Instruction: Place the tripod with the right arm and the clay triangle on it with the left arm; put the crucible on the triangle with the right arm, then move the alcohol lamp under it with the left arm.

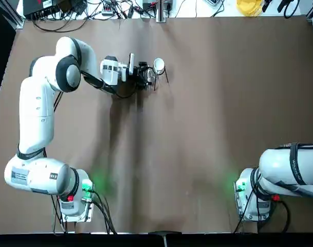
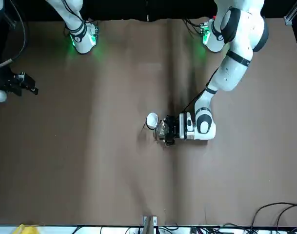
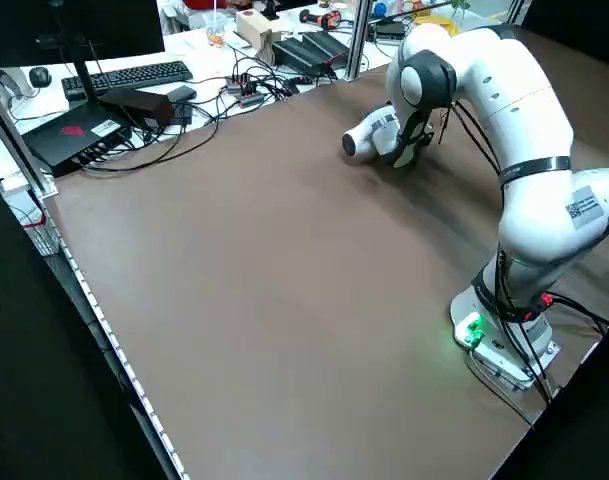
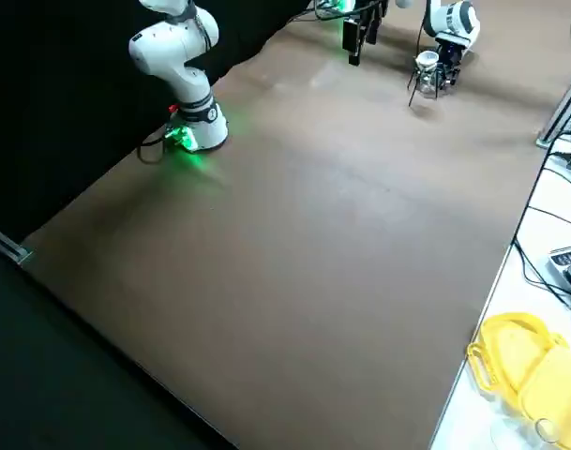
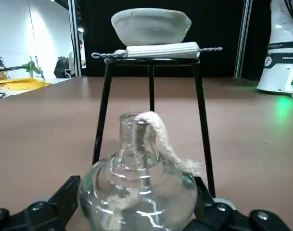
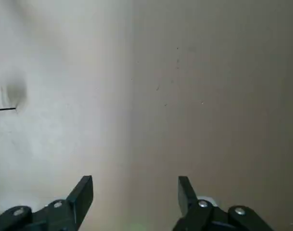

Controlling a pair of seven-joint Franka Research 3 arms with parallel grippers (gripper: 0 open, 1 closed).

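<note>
The black wire tripod [image 5: 102, 110] stands upright on the brown table at the far middle-left. The white clay triangle [image 5: 163, 49] lies flat on its ring, and the white crucible [image 5: 151, 26] sits on the triangle, also seen from above as a crucible [image 1: 159, 64]. My left gripper [image 1: 146, 76] lies low on the table beside the tripod, open around the clear glass alcohol lamp [image 5: 136, 192]. The lamp with its white wick stands just in front of the tripod's legs, outside them. My right gripper [image 6: 135, 185] is open and holds nothing, hovering over bare table far to the right.
Cables and electronics [image 1: 110, 7] line the table's far edge, with a yellow object [image 1: 249, 6] beyond it. A keyboard [image 3: 134, 75] and boxes sit off the table's far left corner. The right gripper [image 2: 19, 84] hangs near the table's right side edge.
</note>
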